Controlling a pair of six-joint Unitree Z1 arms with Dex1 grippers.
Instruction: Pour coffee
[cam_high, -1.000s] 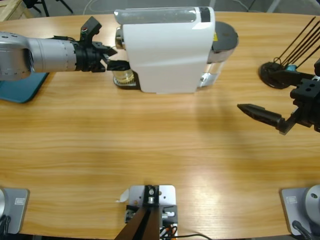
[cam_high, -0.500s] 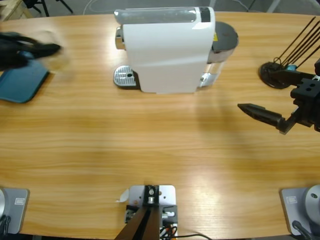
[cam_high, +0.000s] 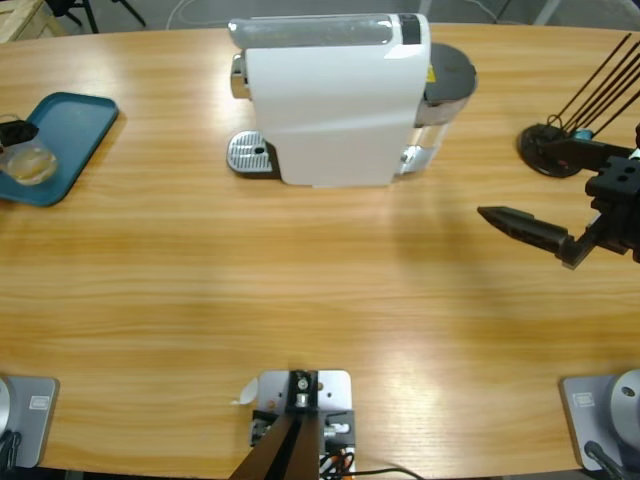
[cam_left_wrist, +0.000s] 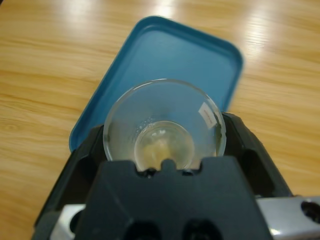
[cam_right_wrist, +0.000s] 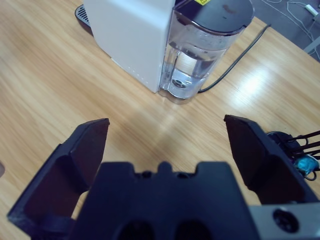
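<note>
Glass with a shallow pool of coffee has been carried away from the white coffee machine, whose drip grate is now bare. It is gripped by the left hand over the blue tray at the worktop edge; delivery seems nearly done. The right hand is held wide, empty.
</note>
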